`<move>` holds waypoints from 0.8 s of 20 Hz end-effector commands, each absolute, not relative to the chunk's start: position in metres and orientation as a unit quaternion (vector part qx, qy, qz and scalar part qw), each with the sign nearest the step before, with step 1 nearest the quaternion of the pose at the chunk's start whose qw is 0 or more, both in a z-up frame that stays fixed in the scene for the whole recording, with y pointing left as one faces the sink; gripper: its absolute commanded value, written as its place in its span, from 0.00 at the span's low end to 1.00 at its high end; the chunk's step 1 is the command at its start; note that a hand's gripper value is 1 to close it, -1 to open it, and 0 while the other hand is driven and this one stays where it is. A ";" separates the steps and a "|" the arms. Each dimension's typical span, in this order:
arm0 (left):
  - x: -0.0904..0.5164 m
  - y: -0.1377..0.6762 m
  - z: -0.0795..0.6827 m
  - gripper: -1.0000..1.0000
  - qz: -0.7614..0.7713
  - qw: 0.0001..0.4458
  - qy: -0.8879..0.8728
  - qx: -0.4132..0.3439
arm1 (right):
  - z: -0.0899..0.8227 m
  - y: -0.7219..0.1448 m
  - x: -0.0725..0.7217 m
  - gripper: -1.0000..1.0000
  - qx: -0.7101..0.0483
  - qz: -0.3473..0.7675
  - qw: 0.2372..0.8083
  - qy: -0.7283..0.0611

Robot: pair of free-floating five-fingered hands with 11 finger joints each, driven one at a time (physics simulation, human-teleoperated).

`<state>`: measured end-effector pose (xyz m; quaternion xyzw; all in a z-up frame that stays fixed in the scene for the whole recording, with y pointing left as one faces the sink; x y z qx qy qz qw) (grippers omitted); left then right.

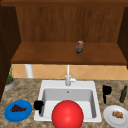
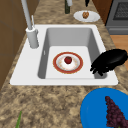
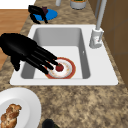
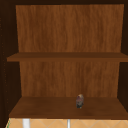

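One red fruit (image 2: pixel 68 60) is sitting on a plate (image 2: pixel 61 67) in the sink (image 2: pixel 25 75). Our left hand (image 2: pixel 110 60) is hovering at the left rim, fingers loose and empty (right hand (image 1: pixel 107 91) likewise, over the counter (image 1: pixel 111 82)). A clumsy reach is risking rolling the fruit off.

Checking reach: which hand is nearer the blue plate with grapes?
Left. The left hand hovers at the left rim of the sink, just right of the blue plate. The right hand is across the sink, beside the bottle.
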<state>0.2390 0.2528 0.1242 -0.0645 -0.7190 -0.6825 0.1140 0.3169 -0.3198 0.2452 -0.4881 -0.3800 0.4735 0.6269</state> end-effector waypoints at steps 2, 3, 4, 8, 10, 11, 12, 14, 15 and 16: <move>0.239 0.253 0.124 0.50 -0.683 0.114 -0.719 -0.064 | 0.267 -0.339 0.321 0.00 -0.473 0.491 0.630 -0.371; 0.239 0.253 0.124 0.50 -0.683 0.114 -0.719 -0.064 | 0.272 -0.343 0.323 0.00 -0.472 0.492 0.631 -0.371; 0.239 0.253 0.124 0.50 -0.682 0.114 -0.719 -0.064 | 0.277 -0.347 0.324 0.00 -0.471 0.493 0.631 -0.370; 0.239 0.253 0.124 0.50 -0.682 0.114 -0.719 -0.064 | 0.301 -0.364 0.326 0.00 -0.468 0.493 0.634 -0.368; 0.239 0.253 0.124 0.50 -0.682 0.114 -0.719 -0.064 | 0.312 -0.373 0.325 0.00 -0.467 0.493 0.635 -0.368; 0.239 0.253 0.124 0.50 -0.682 0.114 -0.719 -0.064 | 0.318 -0.378 0.325 0.00 -0.466 0.493 0.636 -0.369; 0.239 0.253 0.124 0.50 -0.682 0.114 -0.719 -0.064 | 0.322 -0.383 0.325 0.00 -0.466 0.492 0.637 -0.368; 0.239 0.253 0.124 0.50 -0.682 0.114 -0.719 -0.064 | 0.333 -0.394 0.325 0.00 -0.466 0.491 0.638 -0.368; 0.239 0.253 0.124 0.50 -0.682 0.114 -0.719 -0.064 | 0.338 -0.399 0.325 0.00 -0.466 0.490 0.638 -0.368; 0.239 0.253 0.124 0.50 -0.682 0.114 -0.719 -0.064 | 0.343 -0.404 0.325 0.00 -0.466 0.489 0.639 -0.368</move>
